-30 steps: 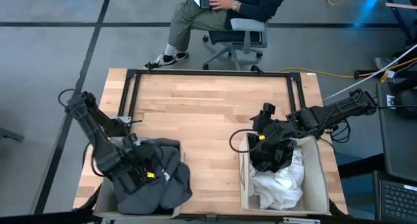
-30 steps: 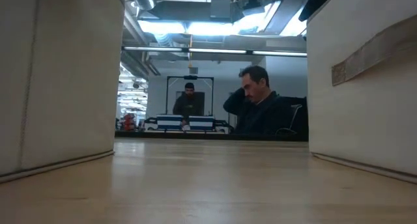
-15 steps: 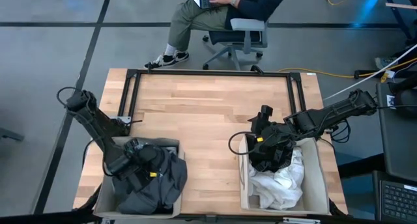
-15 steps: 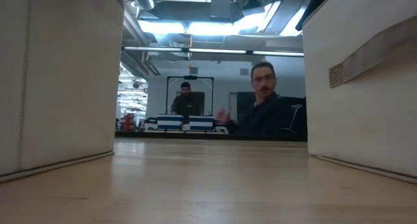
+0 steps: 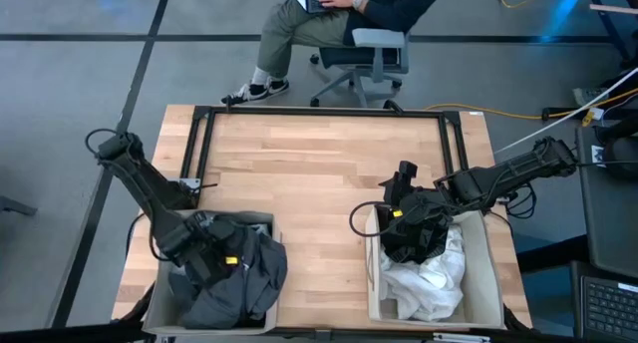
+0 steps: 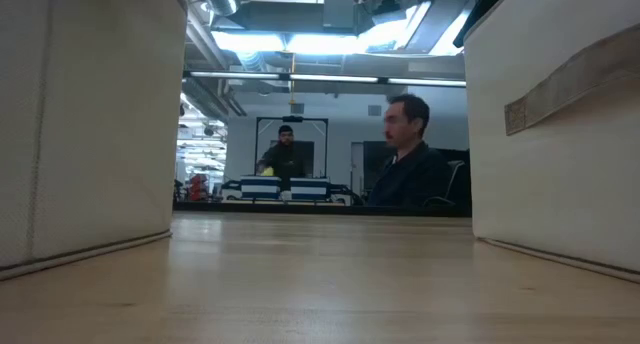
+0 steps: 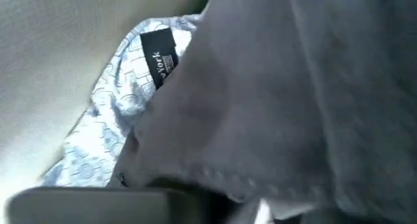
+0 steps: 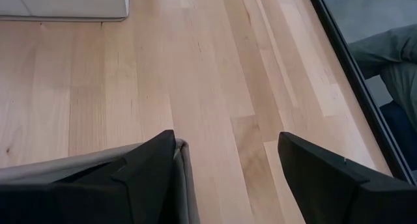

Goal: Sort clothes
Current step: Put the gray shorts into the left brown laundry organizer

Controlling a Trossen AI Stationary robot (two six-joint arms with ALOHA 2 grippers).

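My left gripper point(image 5: 214, 258) is down inside the left beige bin point(image 5: 265, 219), in among a dark grey garment point(image 5: 247, 281) that fills it. In the left wrist view that grey garment point(image 7: 293, 87) lies over a pale light-blue patterned garment point(image 7: 107, 126) with a black label, against the bin's wall point(image 7: 71, 28). My right gripper point(image 8: 228, 142) hangs open over the far left corner of the right beige bin point(image 5: 490, 273), above its rim point(image 8: 184, 165). A white garment point(image 5: 431, 281) lies in that bin.
Bare wooden tabletop point(image 5: 319, 198) lies between the two bins. A black metal frame point(image 5: 319, 111) runs round the table's far half. A person sits on an office chair point(image 5: 369, 49) beyond the far edge, and people point(image 6: 405, 164) show in the room behind.
My left gripper has sunk into the left bin and rolled a little. The dark grey garment, which spread out over the bin's right and near rims, is now drawn in more compactly within the bin.
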